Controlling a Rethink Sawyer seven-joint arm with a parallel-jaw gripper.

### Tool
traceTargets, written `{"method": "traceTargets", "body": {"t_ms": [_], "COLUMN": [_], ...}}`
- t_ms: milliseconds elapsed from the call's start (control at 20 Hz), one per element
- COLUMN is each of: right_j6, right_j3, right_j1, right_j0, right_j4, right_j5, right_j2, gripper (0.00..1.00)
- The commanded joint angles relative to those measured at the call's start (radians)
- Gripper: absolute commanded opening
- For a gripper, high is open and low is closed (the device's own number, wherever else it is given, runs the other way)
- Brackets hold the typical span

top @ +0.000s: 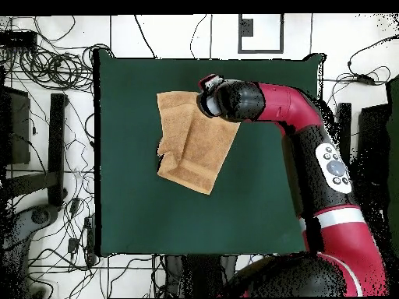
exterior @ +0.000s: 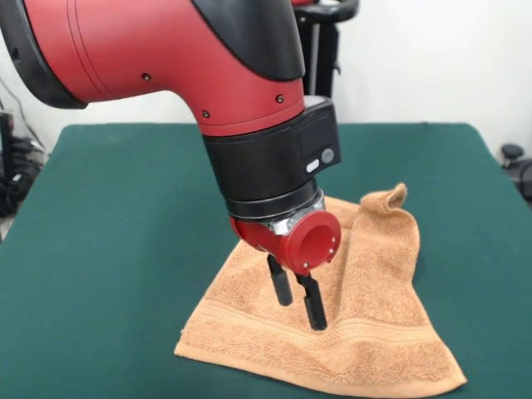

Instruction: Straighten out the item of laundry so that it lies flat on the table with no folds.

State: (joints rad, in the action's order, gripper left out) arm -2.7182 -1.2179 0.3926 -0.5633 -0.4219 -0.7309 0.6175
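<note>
Over the towel (exterior: 366, 324), the gripper (exterior: 298, 301) hangs with its two fingers (exterior: 280, 285) spread a little apart, pinching nothing; tips are either above the cloth or touching it, can't tell which. Towel sits toward the table's (exterior: 108, 216) camera-side edge in the front view, mostly flat but one far corner is folded up and the side near it is rumpled. Risks: closing here could shut on air above the towel; dragging could slide the whole towel toward the table edge instead of flattening it. Count: one towel, one table, one gripper.
</note>
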Motion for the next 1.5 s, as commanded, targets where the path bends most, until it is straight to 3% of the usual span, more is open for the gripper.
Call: {"method": "traceTargets", "body": {"t_ms": [50,750,1500], "right_j6": [0.246,0.295,0.307], "right_j3": [0.010,0.060,0.054], "right_j1": [0.007,-0.008,-0.026], "right_j0": [0.058,0.064,0.058], "right_j4": [-0.029,-0.083,-0.194], "right_j5": [-0.131,-0.251,-0.288], "right_j2": [0.004,-0.036,-0.083], "gripper": [1.00,1.00,1.00]}}
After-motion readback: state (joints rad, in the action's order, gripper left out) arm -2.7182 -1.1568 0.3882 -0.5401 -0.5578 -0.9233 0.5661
